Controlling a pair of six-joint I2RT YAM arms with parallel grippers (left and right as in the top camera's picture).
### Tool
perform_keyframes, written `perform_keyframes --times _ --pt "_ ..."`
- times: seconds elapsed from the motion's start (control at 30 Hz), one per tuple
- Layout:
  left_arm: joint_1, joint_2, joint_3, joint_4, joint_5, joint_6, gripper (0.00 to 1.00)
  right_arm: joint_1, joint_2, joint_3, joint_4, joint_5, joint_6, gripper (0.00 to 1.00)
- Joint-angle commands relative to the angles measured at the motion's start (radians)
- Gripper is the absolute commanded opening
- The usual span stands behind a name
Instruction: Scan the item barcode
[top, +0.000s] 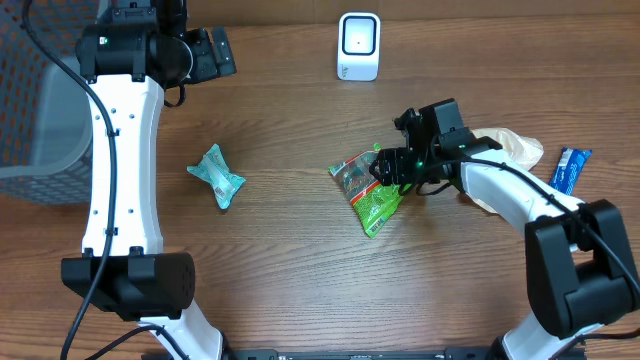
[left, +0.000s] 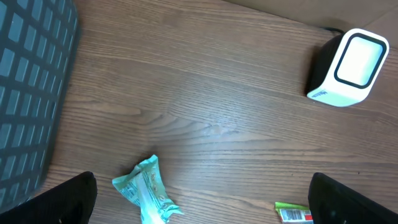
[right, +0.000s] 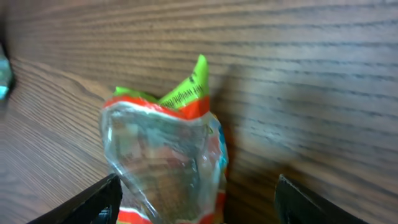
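Mesh of a grey basket (top: 40, 120) fills the ten o'clock corner of the table (top: 290, 120) as we look from overhead. Just past it, at eleven o'clock, the left gripper (top: 215, 52) hovers over bare wood. In its wrist view the two fingers (left: 62, 199) stand at the frame's seven and five o'clock corners, spread wide with a teal packet and the edge of a green bag showing between them.

A crumpled teal packet (top: 217, 176) lies at nine o'clock from the table's centre, well apart from everything else. At twelve o'clock the white scanner (top: 359, 46) stands upright near the far edge.

The item, a green snack bag (top: 368, 190) with an orange band and a clear window, lies flat just off centre toward three o'clock, well apart from the scanner. The right gripper (top: 390, 170) hangs over the bag's three o'clock side. We see its fingers (right: 87, 202) parted on either side of the bag. The five o'clock one is clear of it, and we cannot tell whether the other touches.

Further toward three o'clock lie a beige bag (top: 510, 145), partly under the right arm, and a blue packet (top: 570, 168) near the edge.
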Motion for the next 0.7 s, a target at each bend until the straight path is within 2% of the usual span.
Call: perform_keyframes --times 0.0,0.1,0.2,0.27,0.37,0.57,0.67 --pt "-0.006 0.011 0.022 0.001 0.008 -0.014 1.00 0.021 0.055 0.025 0.035 -0.060 0.086 0.79" --pt "-0.006 0.011 0.022 0.001 0.008 -0.014 1.00 0.039 0.100 0.025 0.093 -0.156 0.236 0.79" --pt "-0.006 0.011 0.022 0.001 0.008 -0.014 1.00 0.058 0.140 0.025 0.105 -0.155 0.299 0.78" --pt "-0.006 0.011 0.022 0.001 0.008 -0.014 1.00 0.062 0.150 0.025 0.103 -0.155 0.344 0.69" --pt "-0.006 0.011 0.022 0.001 0.008 -0.014 1.00 0.062 0.153 0.025 0.074 -0.146 0.405 0.04" --pt "-0.006 0.011 0.022 0.001 0.008 -0.014 1.00 0.062 0.140 0.026 0.083 -0.161 0.414 0.04" --pt "-0.006 0.011 0.022 0.001 0.008 -0.014 1.00 0.057 0.101 0.038 0.073 -0.174 0.324 0.04"
